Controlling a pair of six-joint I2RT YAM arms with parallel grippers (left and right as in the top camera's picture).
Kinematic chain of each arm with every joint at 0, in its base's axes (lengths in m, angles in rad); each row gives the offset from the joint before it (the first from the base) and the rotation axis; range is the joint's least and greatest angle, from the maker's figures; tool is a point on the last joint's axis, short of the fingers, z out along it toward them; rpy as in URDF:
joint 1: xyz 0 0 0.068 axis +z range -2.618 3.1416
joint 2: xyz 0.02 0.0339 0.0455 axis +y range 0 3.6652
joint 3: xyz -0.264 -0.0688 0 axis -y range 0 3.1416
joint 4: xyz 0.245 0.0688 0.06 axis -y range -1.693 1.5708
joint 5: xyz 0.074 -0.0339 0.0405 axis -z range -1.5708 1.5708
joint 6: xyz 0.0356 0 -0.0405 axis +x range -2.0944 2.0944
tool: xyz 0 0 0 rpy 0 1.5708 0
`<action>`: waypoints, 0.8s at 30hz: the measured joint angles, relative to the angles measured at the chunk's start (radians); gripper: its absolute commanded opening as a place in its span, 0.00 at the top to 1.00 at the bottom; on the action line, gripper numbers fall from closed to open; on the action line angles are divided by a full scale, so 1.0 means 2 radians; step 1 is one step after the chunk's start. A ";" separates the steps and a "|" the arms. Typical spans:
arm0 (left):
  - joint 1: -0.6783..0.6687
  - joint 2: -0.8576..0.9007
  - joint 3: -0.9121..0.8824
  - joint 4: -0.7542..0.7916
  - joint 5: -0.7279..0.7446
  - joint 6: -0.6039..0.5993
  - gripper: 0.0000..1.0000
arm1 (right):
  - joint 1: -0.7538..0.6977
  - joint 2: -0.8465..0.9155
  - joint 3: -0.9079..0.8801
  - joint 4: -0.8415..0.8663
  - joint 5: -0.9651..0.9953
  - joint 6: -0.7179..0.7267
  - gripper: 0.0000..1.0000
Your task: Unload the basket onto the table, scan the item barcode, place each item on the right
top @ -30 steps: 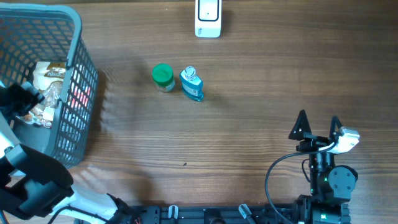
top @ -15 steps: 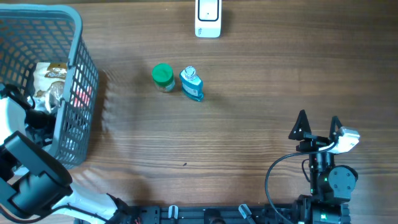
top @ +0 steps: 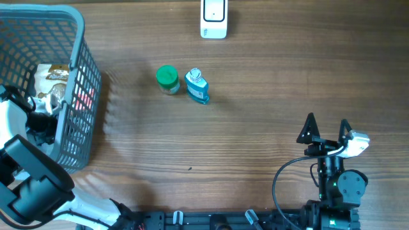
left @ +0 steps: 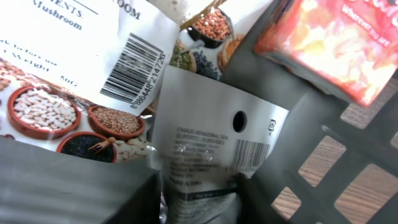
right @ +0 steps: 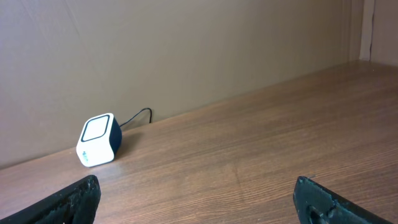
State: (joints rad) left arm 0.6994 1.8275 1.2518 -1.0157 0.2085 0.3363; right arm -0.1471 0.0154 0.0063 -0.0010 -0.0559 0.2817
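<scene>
In the left wrist view my left gripper (left: 199, 200) is down inside the grey basket (top: 79, 39). Its two dark fingers (left: 93, 193) press both sides of a white-and-grey packet (left: 211, 134) with a small barcode label and a hang hole. From overhead, only the left gripper's fingertips are hidden behind the basket wall. The white scanner (top: 213, 19) stands at the table's far edge, and the right wrist view shows this scanner (right: 98, 140) too. My right gripper (top: 327, 128) rests open near the front right, with nothing between its fingers.
The basket also holds a bean-print packet with a large barcode (left: 74, 56) and an orange-red packet (left: 339, 37). A green-lidded jar (top: 167, 79) and a blue bottle (top: 197, 86) stand side by side mid-table. A wall runs behind the scanner.
My left arm has dropped lower into the basket, and its jaws have closed from wide open onto the white-and-grey packet. The right arm has not moved.
</scene>
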 measured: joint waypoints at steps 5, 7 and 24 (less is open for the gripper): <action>0.000 0.000 0.000 -0.002 0.002 -0.002 0.67 | 0.000 0.000 0.000 0.000 0.000 0.000 0.00; 0.000 0.000 0.000 -0.007 0.002 -0.002 0.60 | 0.000 0.000 0.000 0.000 0.000 0.000 0.00; 0.000 -0.010 -0.014 -0.019 0.032 0.001 0.96 | 0.000 0.000 0.000 0.000 0.000 0.000 0.00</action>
State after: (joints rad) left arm 0.6998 1.8084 1.2228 -1.0542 0.2726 0.3378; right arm -0.1471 0.0154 0.0063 -0.0006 -0.0559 0.2817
